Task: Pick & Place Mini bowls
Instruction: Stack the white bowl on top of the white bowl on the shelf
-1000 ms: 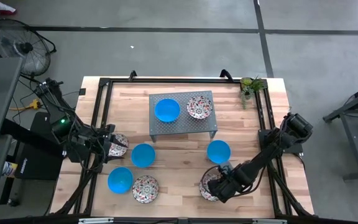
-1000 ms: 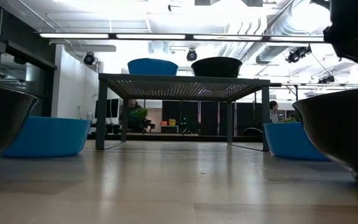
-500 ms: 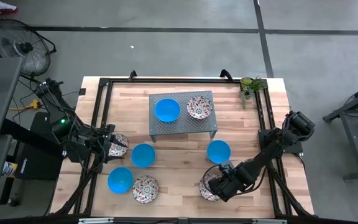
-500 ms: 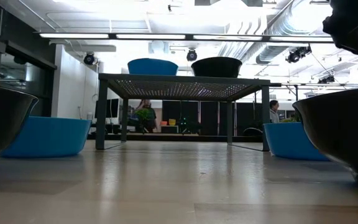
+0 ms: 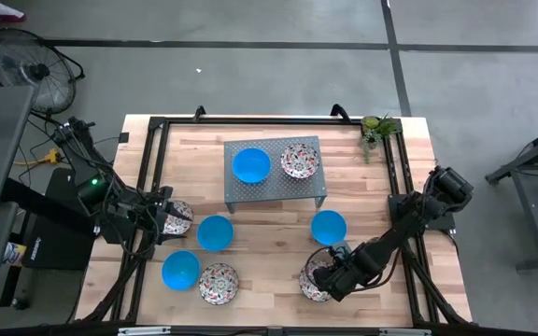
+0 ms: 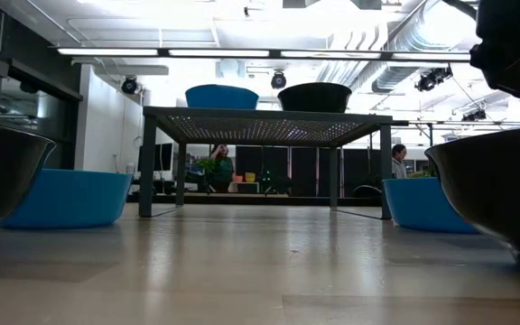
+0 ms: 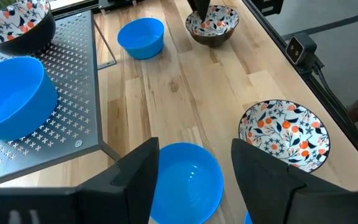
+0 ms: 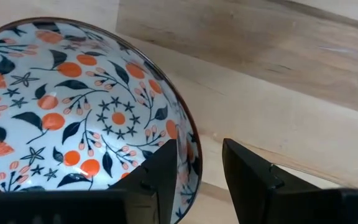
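Eight mini bowls show in the high view. On the grey perforated stand [image 5: 274,194] sit a blue bowl [image 5: 250,165] and a floral one [image 5: 299,160]. On the table rest blue bowls [image 5: 215,232], [image 5: 180,270], [image 5: 328,227] and floral bowls [image 5: 177,217], [image 5: 219,282], [image 5: 312,285]. My right gripper [image 8: 194,171] is open over the near-right floral bowl [image 8: 73,106]. My left gripper [image 7: 188,174] is open near the table's left edge, above and just short of a blue bowl [image 7: 185,183]. My right gripper stands astride the floral bowl's rim [image 8: 190,149] from above, one finger [image 8: 160,171] inside the bowl and one [image 8: 247,174] outside. Whether either finger touches the rim I cannot tell. The bowl sits upright on the table.
A black frame [image 5: 157,126] runs around the table's edge, and a small potted plant [image 5: 374,128] stands at the far right corner. Bare wood lies between the stand and the near bowls. A fan [image 5: 26,61] stands on the floor beyond the left side.
My right gripper has closed slightly over the near-right floral bowl. No bowl has moved. A person in the room behind the table has walked to the right.
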